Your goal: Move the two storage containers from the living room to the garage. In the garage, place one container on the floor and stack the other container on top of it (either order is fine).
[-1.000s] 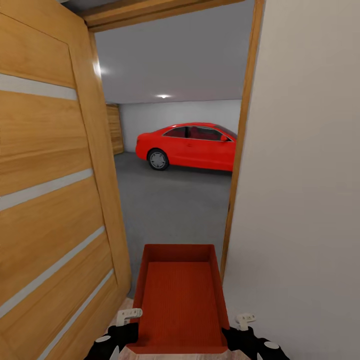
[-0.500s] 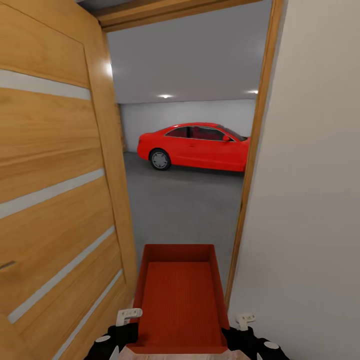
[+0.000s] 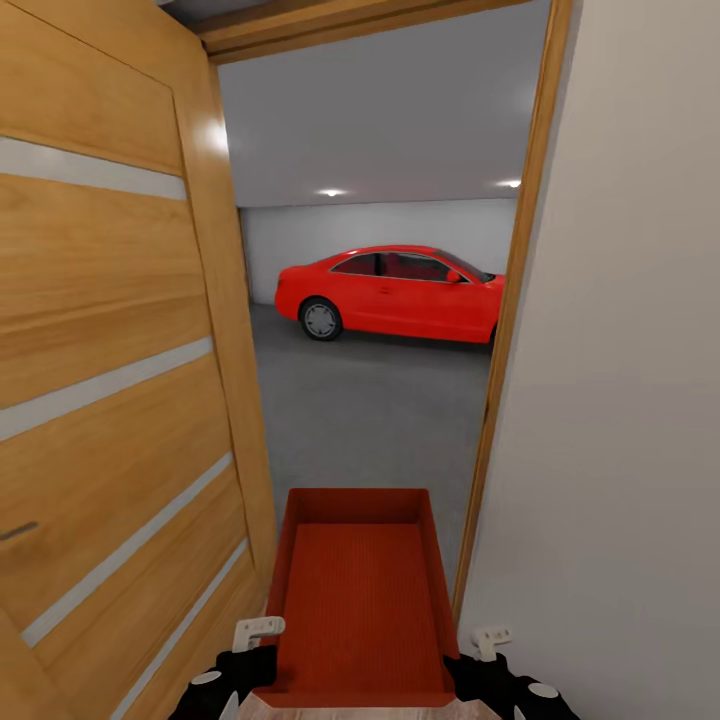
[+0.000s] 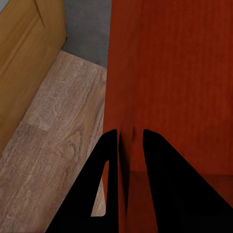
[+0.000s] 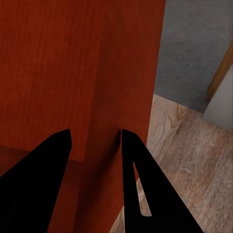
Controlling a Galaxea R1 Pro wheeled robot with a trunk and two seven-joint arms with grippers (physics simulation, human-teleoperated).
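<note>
I hold one orange-red storage container (image 3: 362, 600) low in front of me, its open top facing up. My left gripper (image 3: 247, 648) is shut on its left wall, with the fingers (image 4: 109, 160) straddling that wall (image 4: 165, 73). My right gripper (image 3: 483, 648) is shut on the right wall (image 5: 131, 58) in the same way. Through the doorway ahead lies the garage with its dark grey concrete floor (image 3: 370, 410). Under the container is light wood plank flooring (image 4: 58, 136). The other storage container is out of view.
An open orange-brown wooden door (image 3: 110, 380) stands close on my left. A pale wall (image 3: 620, 400) and the wooden door frame (image 3: 505, 350) stand close on my right. A red car (image 3: 395, 292) is parked at the far side of the garage.
The whole view has shifted a little, so the camera has moved: the door frame sits further right and more of the garage shows. The container stays put between both grippers.
</note>
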